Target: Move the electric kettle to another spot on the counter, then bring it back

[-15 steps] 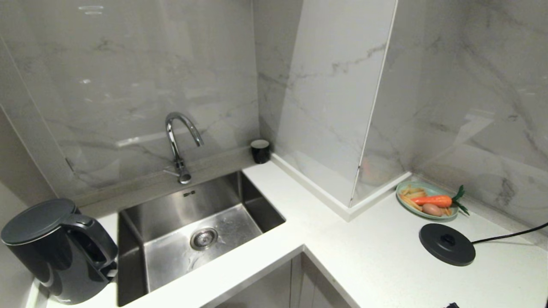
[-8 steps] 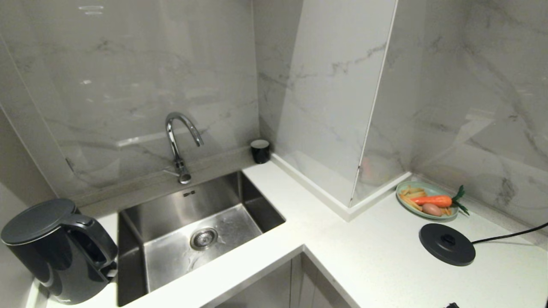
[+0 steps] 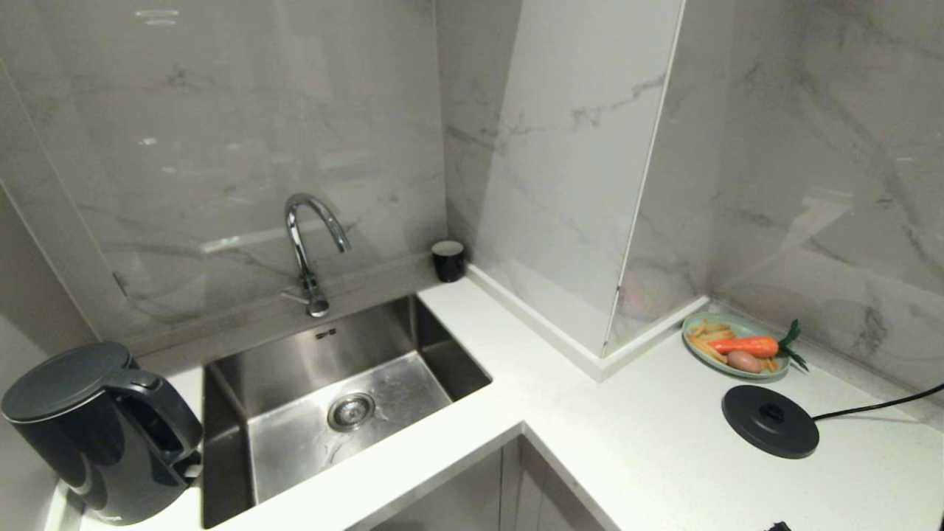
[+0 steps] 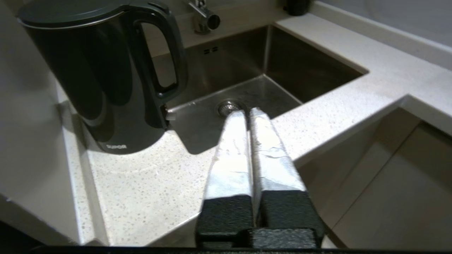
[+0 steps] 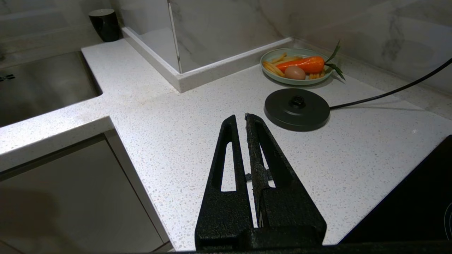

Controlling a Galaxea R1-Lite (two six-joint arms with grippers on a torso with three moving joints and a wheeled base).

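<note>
The white speckled counter [image 3: 649, 442] runs in an L around a corner, with pale marble wall panels [image 3: 221, 147] rising behind it and grey cabinet doors [image 3: 516, 487] below its thick front edge. Set into the left run is a steel sink [image 3: 413, 346], its round drain [image 3: 351, 410] in the middle of the basin and a curved chrome tap [image 3: 306, 247] standing behind it.

The black kettle [image 3: 88, 431] stands upright on the counter at the far left, just beside the sink's left rim, its loop handle turned toward the basin and its flat lid on. White lettering shows near its bottom in the left wrist view. It sits well apart from its round black base [image 3: 770, 421], which lies flat on the right run with a black cord [image 3: 877, 405] leading off to the right.

Just behind the base, near the wall, a pale green plate [image 3: 693, 324] holds a carrot [image 3: 745, 345], some fries and a small brownish round item. A small black cup [image 3: 448, 260] stands in the back corner past the sink.

The left gripper [image 4: 246, 113] hangs above the counter's front edge near the sink, its taped fingers pressed together on nothing, apart from the kettle. The right gripper [image 5: 239, 118] hangs over the right run, short of the base, its black fingers nearly together and empty.
</note>
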